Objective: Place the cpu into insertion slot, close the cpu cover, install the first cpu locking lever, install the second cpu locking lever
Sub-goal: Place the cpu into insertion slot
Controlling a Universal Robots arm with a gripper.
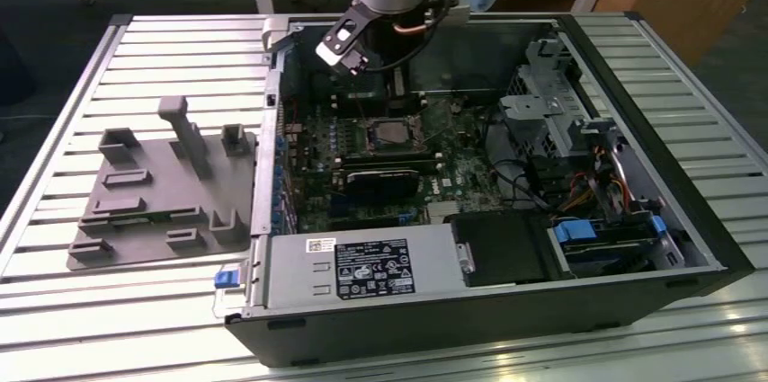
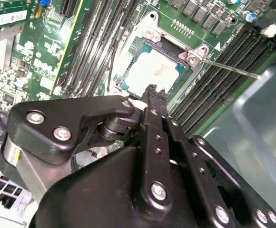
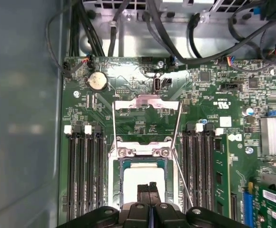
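Note:
The cpu (image 3: 140,176) lies pale and silver in the black-rimmed insertion slot (image 3: 120,164) on the green board; in the second wrist view the cpu (image 2: 150,71) also sits in the insertion slot (image 2: 134,51). My gripper (image 3: 149,187) hovers just over the chip with its thin black fingers pressed together and nothing between them; the same gripper (image 2: 152,91) appears close above the chip's edge. The cpu cover (image 3: 146,102) stands swung open behind the slot. One thin locking lever (image 2: 231,70) sticks out free beside the socket. In the exterior view the gripper (image 1: 363,94) hangs over the socket (image 1: 390,132).
The open computer case (image 1: 672,220) rests on a slatted metal table (image 1: 144,58). Black memory slots (image 3: 83,175) flank the socket on both sides. Cables (image 3: 195,28) run along the case wall. A grey fixture (image 1: 162,193) lies at the exterior view's left. A power supply (image 1: 360,270) fills the near side.

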